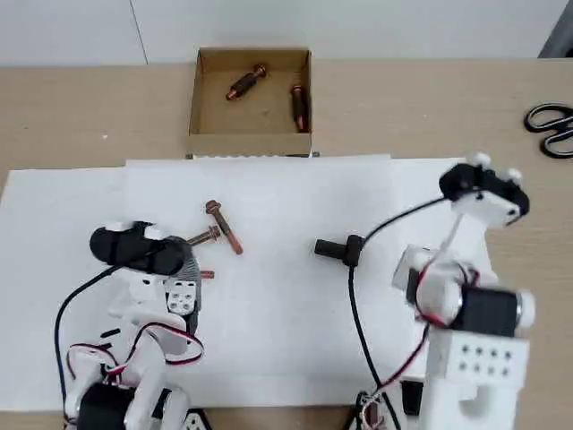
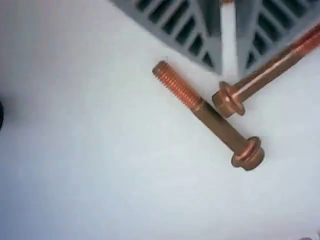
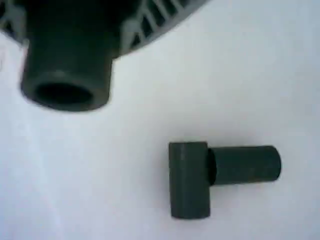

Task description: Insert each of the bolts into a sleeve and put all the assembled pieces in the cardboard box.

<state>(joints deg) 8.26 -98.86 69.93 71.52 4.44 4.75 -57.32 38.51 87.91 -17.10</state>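
Copper threaded bolts beside ribbed left pincer, grip unclear, right pincer clamping dark tubular sleeve

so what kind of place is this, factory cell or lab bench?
Probably a lab or office bench, not a factory cell: two tabletop arms on a wooden table, white paper sheet as work surface, scissors at the table's edge.

Light wooden table spans view. Large white paper sheet covers near half. Black-handled scissors lie on bare wood at far right edge. Plain white wall behind table. Soft, even light, faint shadows.
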